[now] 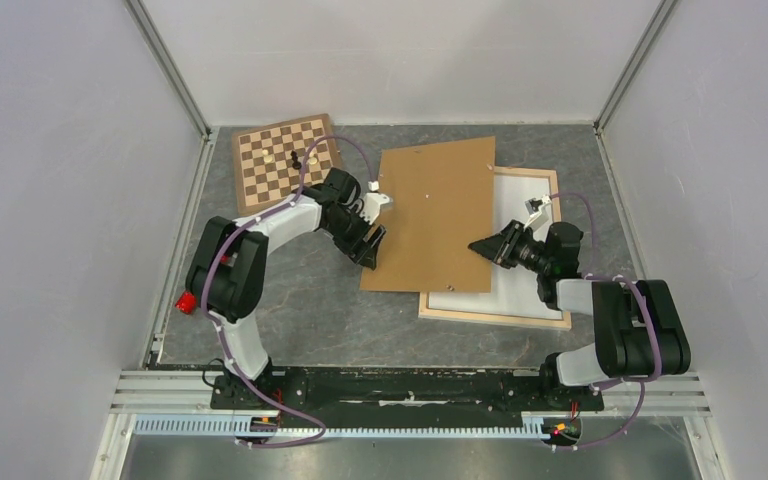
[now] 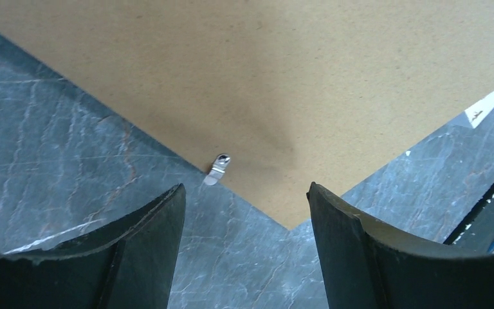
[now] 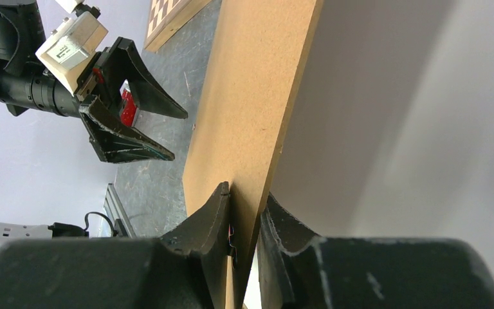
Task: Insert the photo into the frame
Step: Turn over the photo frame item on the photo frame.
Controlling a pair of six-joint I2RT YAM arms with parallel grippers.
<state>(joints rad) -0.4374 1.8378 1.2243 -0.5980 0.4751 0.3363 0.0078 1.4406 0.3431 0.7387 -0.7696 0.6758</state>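
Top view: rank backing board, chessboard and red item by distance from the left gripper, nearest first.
1. backing board: centre, its left edge right beside the left gripper.
2. chessboard: back left, behind the gripper.
3. red item: far left, on the near side.

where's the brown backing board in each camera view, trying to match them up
top external: backing board in the middle, over the frame's left part
left wrist: backing board fills the top, its corner pointing down between the jaws
right wrist: backing board edge-on up the middle, right gripper with jaws shut on it
shared landmark: left gripper, jaws open at the board's near-left corner
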